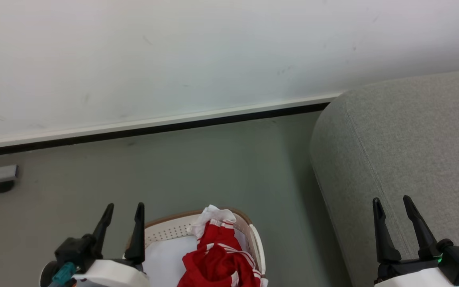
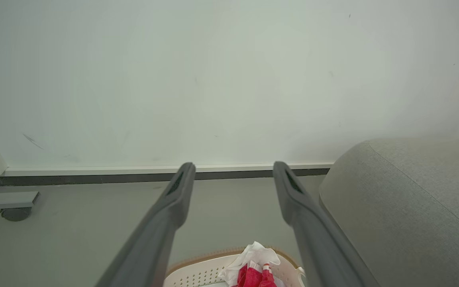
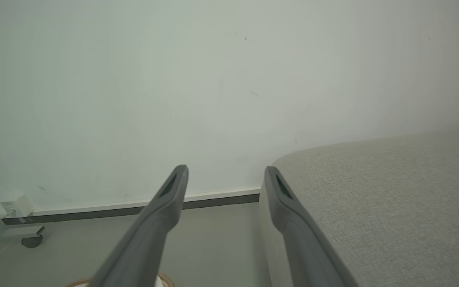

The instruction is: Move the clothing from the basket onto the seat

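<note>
Red, white-striped soft clothing (image 1: pixel 213 259) lies heaped in the cream perforated plastic basket (image 1: pixel 169 230) beside the light grey fabric seat (image 1: pixel 405 139). Probably light and floppy: pinch a raised fold. The left hand (image 1: pixel 125 205) and right hand (image 1: pixel 391 198) hang spread, empty.

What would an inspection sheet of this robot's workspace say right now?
Surface: grey floor; grey sofa at the right.
Job's things: red clothing heaped in the basket, which stands on the floor left of the sofa; none on the part of the sofa in view.
Clutter: white pad in the basket beside the clothing.
End effectors: left end effector open and empty, by the basket's left rim; right end effector open and empty, over the sofa.
Cables: teal connector at the left wrist; no loose cable seen.
Surroundings: white wall, dark skirting, a castor at far left.
</note>
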### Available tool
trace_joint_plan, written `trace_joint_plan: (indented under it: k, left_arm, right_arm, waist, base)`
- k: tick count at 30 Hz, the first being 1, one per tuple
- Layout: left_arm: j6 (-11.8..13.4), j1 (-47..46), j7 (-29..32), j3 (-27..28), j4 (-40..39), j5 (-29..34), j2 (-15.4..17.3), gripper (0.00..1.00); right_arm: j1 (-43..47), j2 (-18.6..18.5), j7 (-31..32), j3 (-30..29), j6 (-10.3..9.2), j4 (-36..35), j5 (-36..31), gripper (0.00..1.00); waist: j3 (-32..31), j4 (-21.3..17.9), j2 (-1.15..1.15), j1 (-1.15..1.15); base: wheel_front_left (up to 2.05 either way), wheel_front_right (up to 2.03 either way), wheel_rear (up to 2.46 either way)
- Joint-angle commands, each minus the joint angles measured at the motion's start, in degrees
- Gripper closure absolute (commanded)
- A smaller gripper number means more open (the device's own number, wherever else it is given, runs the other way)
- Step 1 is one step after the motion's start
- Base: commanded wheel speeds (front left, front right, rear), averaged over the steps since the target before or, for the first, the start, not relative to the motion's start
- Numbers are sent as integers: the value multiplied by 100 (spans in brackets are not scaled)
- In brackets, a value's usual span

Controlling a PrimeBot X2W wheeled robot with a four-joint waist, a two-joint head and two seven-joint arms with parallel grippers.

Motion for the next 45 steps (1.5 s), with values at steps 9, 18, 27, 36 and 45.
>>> trace_joint_plan:
  k: [9,18,27,36,45]
  left_arm:
    - [-39,-699,-4,-327,632,-92,437,0]
    - [-31,-1494,0,-1286,2031,-696,1112,0]
    - [-31,-2261,287,-2699,3065,-1551,1833,0]
    - [-31,-2826,933,-4048,3548,-2011,2399,0]
    - [-31,-3399,1663,-4862,4142,-2323,2632,0]
  right_arm:
    - [-413,-25,-20,-6,-12,-322,125,0]
    - [-847,-23,-20,-146,-12,-671,300,0]
    - [-1080,-20,-20,-84,-12,-1142,538,0]
    - [-1070,-20,-20,54,-12,-1321,811,0]
    - [-1176,-19,-20,265,-12,-1463,1076,0]
  waist:
    - [1031,-529,0,0]
    - [1901,-973,0,0]
    - [2519,-1488,0,0]
    - [2935,-1832,0,0]
    - [3488,-2136,0,0]
  base:
    - [0,0,0]
    - [0,0,0]
    - [0,0,0]
    - [0,0,0]
    - [0,0,0]
